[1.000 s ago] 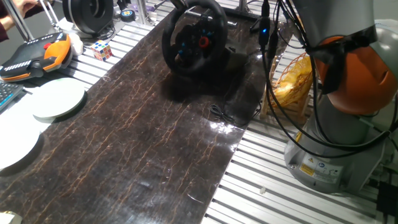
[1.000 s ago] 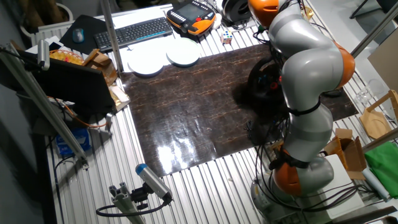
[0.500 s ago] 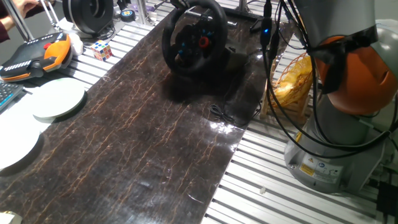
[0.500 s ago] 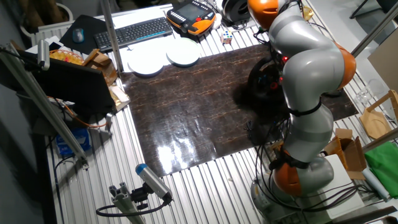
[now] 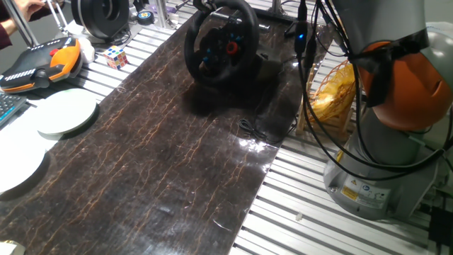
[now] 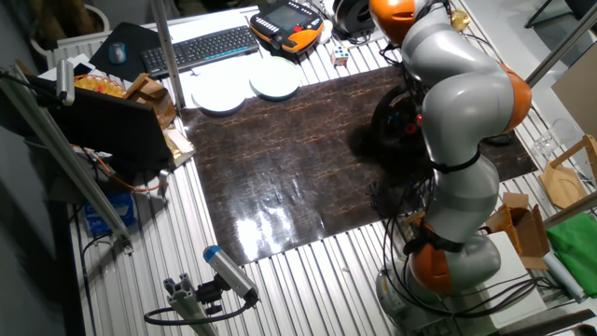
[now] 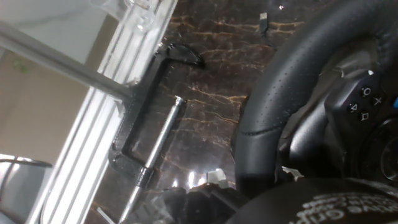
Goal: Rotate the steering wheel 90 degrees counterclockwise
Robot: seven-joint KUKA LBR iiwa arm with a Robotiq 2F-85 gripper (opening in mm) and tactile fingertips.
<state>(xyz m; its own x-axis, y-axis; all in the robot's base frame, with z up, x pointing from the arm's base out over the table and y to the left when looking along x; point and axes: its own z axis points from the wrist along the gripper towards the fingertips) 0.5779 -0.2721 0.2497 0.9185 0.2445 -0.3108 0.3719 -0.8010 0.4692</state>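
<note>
The black steering wheel (image 5: 221,42) stands upright on its base at the far end of the dark marbled mat (image 5: 156,156). In the other fixed view the arm (image 6: 462,103) hides most of the wheel (image 6: 390,119). The hand view is close up on the thick rim (image 7: 280,93) and the hub buttons (image 7: 362,102). My gripper (image 5: 205,4) is at the top of the rim and barely shows at the frame's edge. A dark textured finger (image 7: 311,208) fills the bottom of the hand view, against the rim. The jaws themselves are hidden.
A black C-clamp (image 7: 149,124) lies on the mat at the table's edge beside the wheel. Two white plates (image 5: 67,113), a colour cube (image 5: 117,57), an orange pendant (image 5: 42,64) and a black ring-shaped device (image 5: 99,14) sit to the left. Cables (image 5: 311,64) hang to the right.
</note>
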